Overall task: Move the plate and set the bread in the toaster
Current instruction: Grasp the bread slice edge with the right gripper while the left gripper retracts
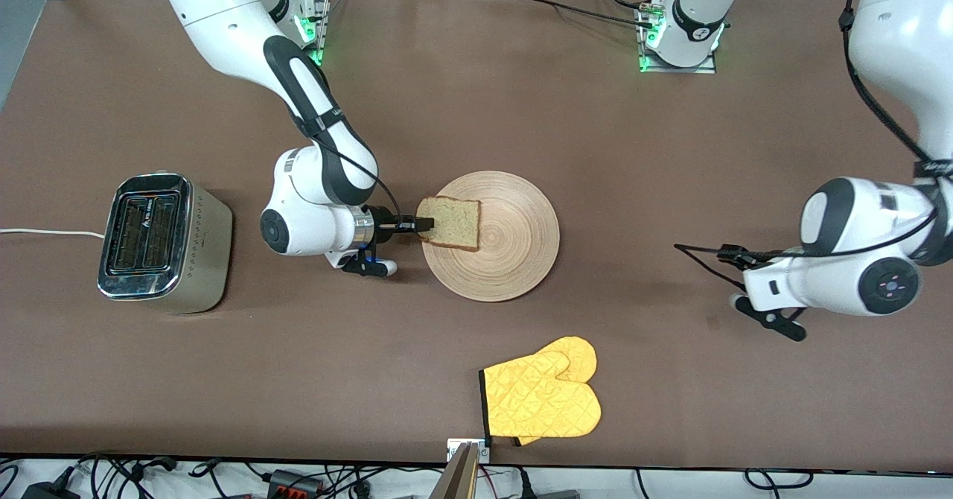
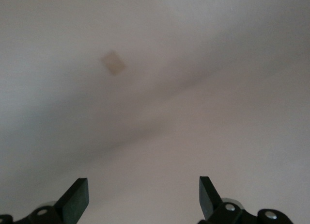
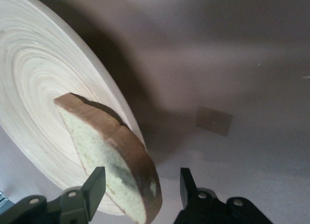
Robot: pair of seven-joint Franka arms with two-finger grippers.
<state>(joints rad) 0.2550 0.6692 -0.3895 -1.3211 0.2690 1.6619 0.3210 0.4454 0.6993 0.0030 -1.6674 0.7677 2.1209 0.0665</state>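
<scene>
Toaster (image 1: 164, 242) occupies the left of the front frame, at the right arm's end of the desk (image 1: 521, 97). It stands upright with two slots facing up, and a white cord (image 1: 48, 232) runs from it toward the left frame edge.

Right gripper (image 1: 426, 224) sits left of centre, at the plate's rim. The arm reaches down from its base at the upper left. In the right wrist view the two fingers (image 3: 94, 187) stand apart with the bread (image 1: 449, 223) between them; one finger is close against the cut face, the other shows a gap from the crust. Contact cannot be confirmed, so the gripper is not yet clamped.

Bread lies at the plate edge nearest the toaster, its end overhanging the rim. In the right wrist view it appears raised at the gripper end.

Plate (image 1: 514, 249) lies flat at frame centre, well apart from the toaster.

Yellow oven mitt (image 1: 542, 398) lies lower centre, nearer the front camera than the plate, not touching it.

Left gripper (image 1: 685, 249) hangs at the right of the frame over bare desk, well apart from the plate. Its fingers (image 2: 75, 200) are spread wide with nothing between them. This arm is moving.
</scene>
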